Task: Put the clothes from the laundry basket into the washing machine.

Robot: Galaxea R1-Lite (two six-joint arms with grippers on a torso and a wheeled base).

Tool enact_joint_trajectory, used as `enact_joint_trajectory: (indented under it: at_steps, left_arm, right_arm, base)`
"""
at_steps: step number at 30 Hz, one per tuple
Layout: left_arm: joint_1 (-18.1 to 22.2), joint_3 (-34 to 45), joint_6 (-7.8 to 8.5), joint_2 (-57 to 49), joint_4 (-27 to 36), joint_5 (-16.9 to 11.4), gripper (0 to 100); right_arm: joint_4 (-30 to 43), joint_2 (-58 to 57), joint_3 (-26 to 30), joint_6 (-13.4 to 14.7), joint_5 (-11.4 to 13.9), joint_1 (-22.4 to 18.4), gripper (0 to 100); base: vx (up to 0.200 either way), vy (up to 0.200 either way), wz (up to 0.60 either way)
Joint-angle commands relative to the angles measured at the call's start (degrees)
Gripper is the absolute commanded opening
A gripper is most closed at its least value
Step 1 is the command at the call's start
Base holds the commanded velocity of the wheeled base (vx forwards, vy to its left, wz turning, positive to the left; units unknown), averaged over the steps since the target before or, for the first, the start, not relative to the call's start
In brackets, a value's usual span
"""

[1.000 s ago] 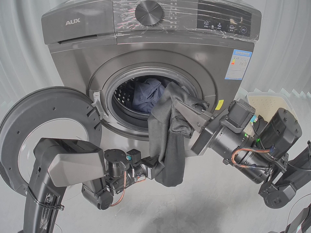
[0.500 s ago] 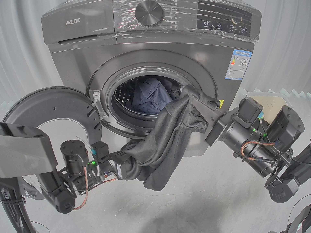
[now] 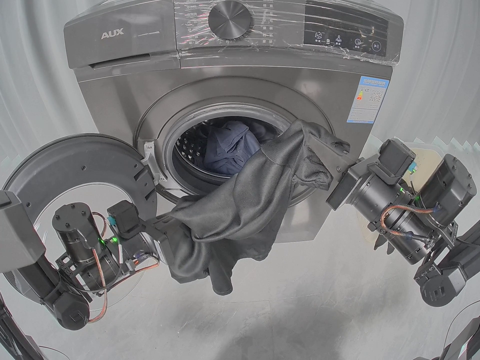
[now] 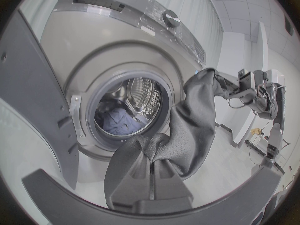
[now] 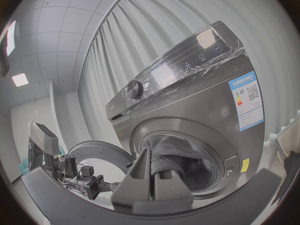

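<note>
While held at both ends, dark grey garment (image 3: 250,201) spans the washing machine (image 3: 125,91) front

Where the open door (image 3: 75,161) stands at the left, the left pincer (image 4: 151,164) is clamped on the garment's lower end, low before the machine. From there the cloth rises slantwise across the round opening, a loose fold dangling beneath. Inside the drum (image 3: 190,148) lies a blue garment (image 3: 227,146). At the opening's right rim the right pincer (image 5: 153,169) pinches the cloth's upper end. Behind that arm stands the laundry basket (image 3: 425,153).
</note>
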Motion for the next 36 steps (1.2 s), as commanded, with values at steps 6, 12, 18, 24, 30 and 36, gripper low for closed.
enact_joint_trajectory:
  at_steps: [6, 12, 18, 24, 30, 36]
  left_arm:
    - [2.0, -3.6, -1.99, -10.4, -0.1, -2.1, 0]
    - [2.1, -3.7, -2.25, -12.8, 0.0, -3.3, 0]
    - [1.6, -3.1, -1.9, -12.3, 0.0, -3.1, 0]
    - [1.5, -3.1, -2.34, -11.5, 0.0, -2.8, 100]
    - [1.7, -3.6, -2.69, -7.6, 0.0, -2.6, 100]
    - [1.3, -3.2, -2.52, -2.4, -0.1, -2.6, 100]
  right_arm:
    - [-0.6, -1.2, -0.3, 0.0, 0.0, -0.9, 0]
    - [-0.6, -2.5, -0.5, -0.1, 0.0, -1.0, 0]
    - [-0.6, -3.5, -0.4, -0.2, 0.1, -0.4, 0]
    - [-0.7, -3.5, -0.5, -0.2, 0.1, 0.0, 0]
    - [-0.7, -3.6, -0.6, -0.1, 0.0, 1.5, 0]
    - [-0.7, -3.6, -1.1, -0.1, -0.1, 2.5, 0]
  base:
    - [0.0, 0.0, 0.0]
    - [0.0, 0.0, 0.0]
    - [0.0, 0.0, 0.0]
    - [0.0, 0.0, 0.0]
    - [0.0, 0.0, 0.0]
    - [0.0, 0.0, 0.0]
